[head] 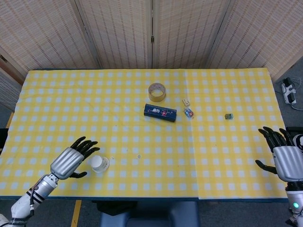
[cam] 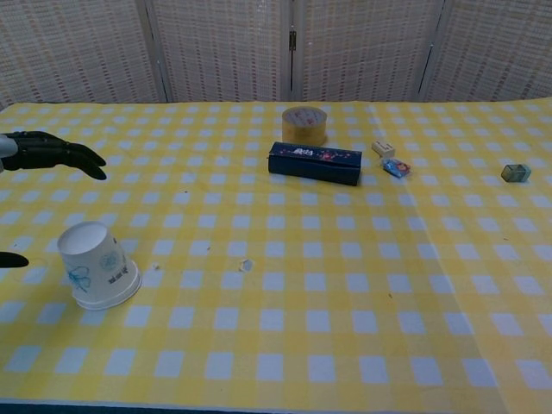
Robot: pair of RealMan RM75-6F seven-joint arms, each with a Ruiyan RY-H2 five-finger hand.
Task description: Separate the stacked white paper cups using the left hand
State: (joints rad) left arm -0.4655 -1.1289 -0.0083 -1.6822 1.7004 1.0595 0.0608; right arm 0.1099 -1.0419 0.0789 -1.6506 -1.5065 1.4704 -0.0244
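Head view, cups: stacked white paper cups (head: 99, 163) stand upside down on the yellow checked bench (head: 142, 118), near the front edge on the left side.
Head view, left hand: left hand (head: 72, 161) hovers just beside the cups on their left, its dark fingers (head: 86, 144) spread apart and holding nothing; I cannot tell if a fingertip touches the cup wall.
Head view, right hand: right hand (head: 287, 159) sits at the far right edge of the bench, fingers apart and empty, well apart from everything else.
Head view, middle of bench: tape roll (head: 157, 91) lies toward the back, a dark blue box (head: 160, 112) just in front of it, and to its right a small pale eraser (head: 186, 101) and a small blue packet (head: 189, 113); a little green item (head: 229, 116) lies further right on its own.
Chest view, cups: cups (cam: 97, 266) tilt a little, wide rim down, with a faint blue print on the side.
Chest view, left hand: only dark fingers (cam: 53, 155) reach in from the left edge, above and behind the cups, with one more fingertip showing low at the edge; they grasp nothing.
Chest view, rest: tape roll (cam: 304, 125), blue box (cam: 314, 163), eraser (cam: 382, 148), packet (cam: 396, 166) and green item (cam: 515, 173) show across the back half.
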